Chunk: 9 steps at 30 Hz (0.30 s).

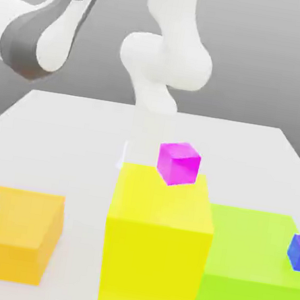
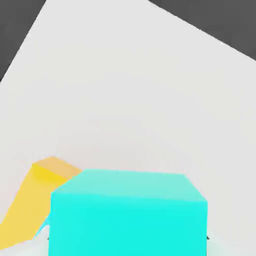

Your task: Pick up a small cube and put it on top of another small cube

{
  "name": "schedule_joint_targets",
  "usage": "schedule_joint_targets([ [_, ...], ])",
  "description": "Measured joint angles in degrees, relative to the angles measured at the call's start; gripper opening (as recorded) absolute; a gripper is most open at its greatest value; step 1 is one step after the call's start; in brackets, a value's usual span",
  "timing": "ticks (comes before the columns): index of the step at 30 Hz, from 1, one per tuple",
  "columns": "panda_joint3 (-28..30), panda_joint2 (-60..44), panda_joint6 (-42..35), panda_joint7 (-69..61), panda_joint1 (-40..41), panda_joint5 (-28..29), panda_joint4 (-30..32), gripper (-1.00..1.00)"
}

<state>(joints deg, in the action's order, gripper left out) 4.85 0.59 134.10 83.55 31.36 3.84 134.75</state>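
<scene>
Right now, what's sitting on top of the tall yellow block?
A magenta cube rests on the yellow block, near the top's back edge. The face it sits on is in view, and so is the table behind the block.

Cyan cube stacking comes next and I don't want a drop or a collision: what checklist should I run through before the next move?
1. Grip on the cyan cube: ok, it sits close up in the hand view.
2. Cyan cube lifted clear of the orange block: cannot tell, they overlap in the exterior view.
3. Magenta cube top free: ok, it rests on the yellow block with nothing on it.
4. Blue cube as alternative: ok, top bare, on the green block.
5. Height for a carry to the magenta cube: not ok, the yellow block stands taller; probably raise first.
</scene>
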Motion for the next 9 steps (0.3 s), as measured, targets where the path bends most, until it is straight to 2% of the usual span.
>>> schedule_joint_targets([
  [2, 0.13, 1.62, -1.02, 5.10, -0.90, -2.76, 0.42, -1.00],
  [6, -0.07, -3.36, 6.38, 6.89, 1.71, -4.34, 2.88, -1.00],
  [7, -0.37, -4.26, 7.64, 6.90, 1.07, -4.46, 3.24, 1.00],
  [9, -0.37, -4.26, 7.64, 6.90, 1.08, -4.46, 3.24, 1.00],
])
